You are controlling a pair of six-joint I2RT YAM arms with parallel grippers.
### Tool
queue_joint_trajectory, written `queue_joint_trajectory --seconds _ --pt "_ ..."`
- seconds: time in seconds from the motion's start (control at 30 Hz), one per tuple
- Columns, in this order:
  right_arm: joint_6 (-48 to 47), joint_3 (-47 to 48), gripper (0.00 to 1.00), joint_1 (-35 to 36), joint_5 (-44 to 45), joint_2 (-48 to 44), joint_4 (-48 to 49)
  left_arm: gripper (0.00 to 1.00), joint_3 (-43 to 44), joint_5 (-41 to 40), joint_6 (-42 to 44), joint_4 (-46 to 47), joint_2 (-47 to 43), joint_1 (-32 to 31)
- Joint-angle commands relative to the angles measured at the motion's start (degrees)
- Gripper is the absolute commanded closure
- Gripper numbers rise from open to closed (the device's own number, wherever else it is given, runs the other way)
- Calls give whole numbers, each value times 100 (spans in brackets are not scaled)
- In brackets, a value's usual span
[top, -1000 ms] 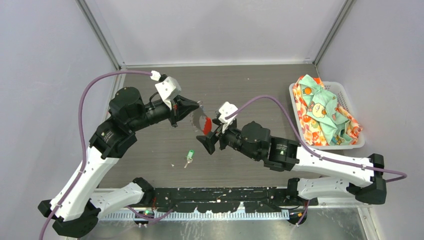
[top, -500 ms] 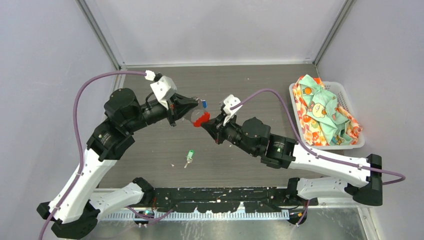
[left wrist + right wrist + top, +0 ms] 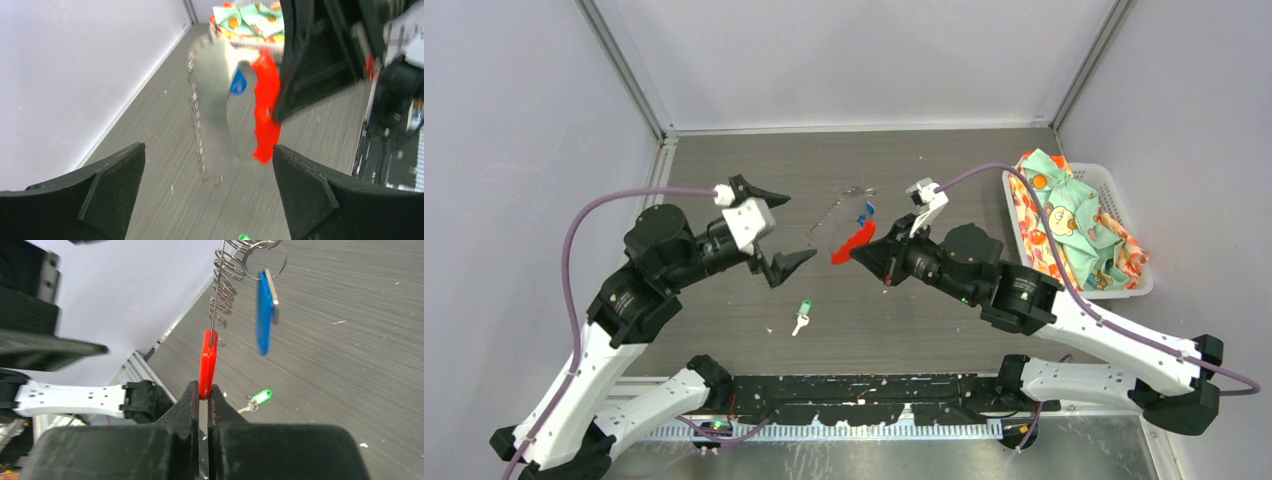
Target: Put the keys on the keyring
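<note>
Keyring (image 3: 207,362) red grip pinched by right gripper (image 3: 203,390) (left gripper (image 3: 796,226) spread); coiled wire frame sticking out.

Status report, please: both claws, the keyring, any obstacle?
Left claw open, empty. Right claw shut on keyring; blue key hanging on it. Green key loose on table, unobstructed.

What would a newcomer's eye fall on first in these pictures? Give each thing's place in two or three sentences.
The bright red grip of the keyring, pinched in the shut right gripper over the middle of the table, with its coiled wire frame extending from it and a blue-headed key hanging on it. Facing it, the left gripper gapes wide open, holding nothing. A green-headed key lies alone nearer the front edge.
</note>
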Motion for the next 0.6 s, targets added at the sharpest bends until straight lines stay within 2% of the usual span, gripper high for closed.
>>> queue_joint_trajectory --seconds 0.0,0.1,0.17,0.3,0.4,0.57 --pt "630 181 99 -82 -382 -441 -63 0 -456 882 2510 -854 -741 -22" --pt "774 281 99 -118 -546 -484 -143 0 -1340 1279 4330 -783 -1370 -19" --pt "954 319 99 -164 -702 -472 -110 0 -1893 1498 5431 -330 -1707 -19" --pt "1381 384 99 -350 -1125 -415 -96 0 -2936 1711 6651 1373 -2111 -19" --pt "1711 418 99 -553 -1556 -386 -95 0 -3232 1710 7644 1572 -2143 -19" --pt "2213 528 99 -972 -2283 -306 -259 0 -3426 1478 8616 1516 -2119 -19"
